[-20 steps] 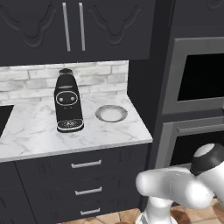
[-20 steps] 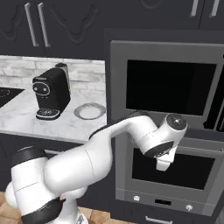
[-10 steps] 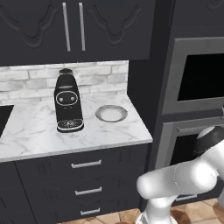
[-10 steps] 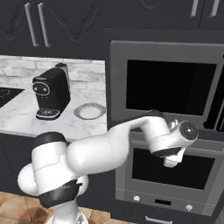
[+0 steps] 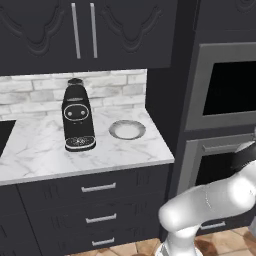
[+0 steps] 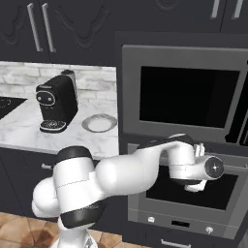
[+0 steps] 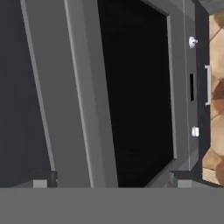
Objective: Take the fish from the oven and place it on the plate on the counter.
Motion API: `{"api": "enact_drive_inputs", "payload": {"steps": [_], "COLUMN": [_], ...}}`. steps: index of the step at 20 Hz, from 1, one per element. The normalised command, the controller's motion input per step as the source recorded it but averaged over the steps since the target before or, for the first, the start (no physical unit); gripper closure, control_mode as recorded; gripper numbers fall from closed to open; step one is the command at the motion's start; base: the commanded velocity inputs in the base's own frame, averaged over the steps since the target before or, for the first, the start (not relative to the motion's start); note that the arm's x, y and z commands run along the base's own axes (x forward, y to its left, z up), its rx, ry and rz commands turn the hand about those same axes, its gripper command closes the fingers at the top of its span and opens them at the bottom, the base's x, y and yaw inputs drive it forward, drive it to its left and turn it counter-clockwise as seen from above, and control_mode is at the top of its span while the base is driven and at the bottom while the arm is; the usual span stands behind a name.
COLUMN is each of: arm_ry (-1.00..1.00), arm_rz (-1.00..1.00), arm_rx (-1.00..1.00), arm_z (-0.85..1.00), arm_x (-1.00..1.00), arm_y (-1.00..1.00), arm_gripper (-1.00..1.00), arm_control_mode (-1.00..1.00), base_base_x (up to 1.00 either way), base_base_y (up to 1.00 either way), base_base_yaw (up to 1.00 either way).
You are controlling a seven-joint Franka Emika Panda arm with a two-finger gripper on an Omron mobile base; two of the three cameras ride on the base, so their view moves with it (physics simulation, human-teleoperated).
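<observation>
Swung further right across the closed oven (image 6: 184,126) door since a second ago, gripper (image 6: 197,186) spread wide and holding nothing, still well short of the lower door. Best bet: hook the handle squarely, then pull down slow. Fish hidden behind dark glass; plate (image 5: 127,129) waiting on counter (image 5: 45,150) beside coffee machine (image 5: 78,121).
</observation>
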Motion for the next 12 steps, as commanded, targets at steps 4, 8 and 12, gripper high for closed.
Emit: {"api": "enact_drive_inputs", "payload": {"steps": [4,8,12], "arm_ry": [-0.14,-0.15,-0.13], "arm_rz": [0.0,0.0,0.0], "arm_rx": [0.11,0.09,0.06], "arm_z": [-0.53,-0.3,-0.07], "arm_x": [0.26,0.3,0.38], "arm_y": [-0.26,-0.19,-0.21], "arm_gripper": [-1.0,-1.0,-1.0], "arm_control_mode": [-1.0,-1.0,-1.0], "base_base_x": [0.0,0.0,0.0], "base_base_y": [0.0,0.0,0.0], "base_base_yaw": [0.0,0.0,0.0]}}
